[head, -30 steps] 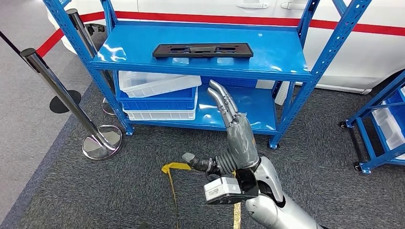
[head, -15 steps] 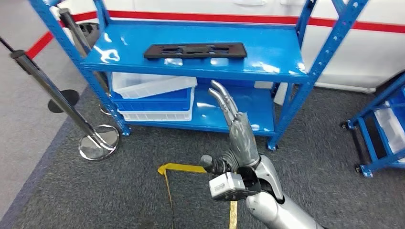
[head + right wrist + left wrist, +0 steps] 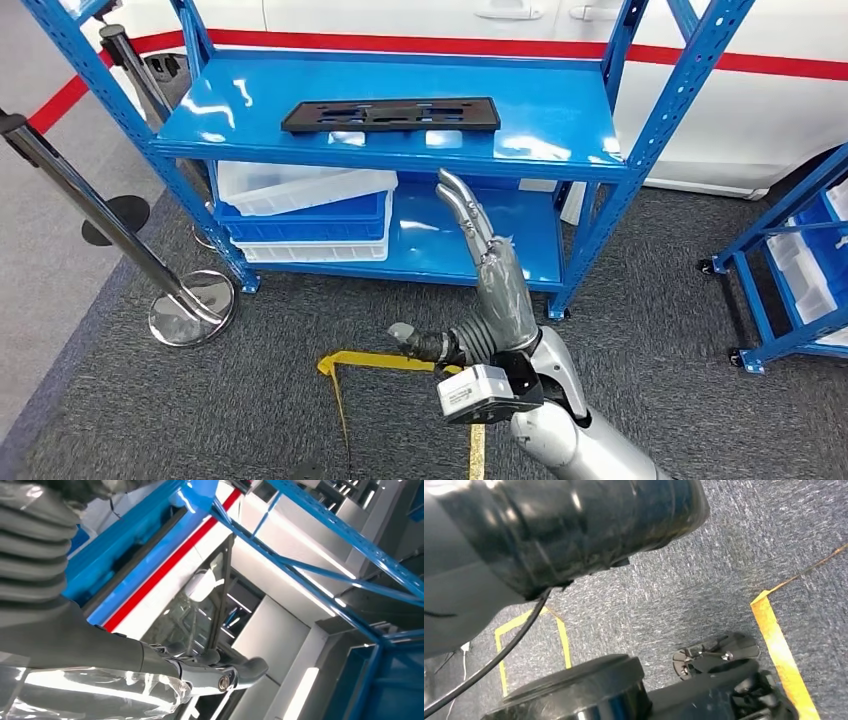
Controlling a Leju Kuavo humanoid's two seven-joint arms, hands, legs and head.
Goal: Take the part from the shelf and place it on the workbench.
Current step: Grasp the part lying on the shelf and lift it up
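One flat black part [image 3: 391, 115] lies on the top level of the blue shelf [image 3: 560, 160], near its front edge. The right hand [image 3: 487, 290] is raised in front of the shelf below that level, fingers [image 3: 460, 208] stretched out and thumb apart, holding nothing, well short of the part.

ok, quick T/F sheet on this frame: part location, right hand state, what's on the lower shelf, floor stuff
1. The black part lies flat on the blue shelf's top level. True.
2. The right hand grips the part. False: it holds nothing, fingers extended, in front of the shelf and below the top level.
3. Stacked white and blue bins sit on the lower level. True.
4. The bins sit on the lower level's right side. False: they sit on its left side.
5. Yellow tape marks the carpet. True.
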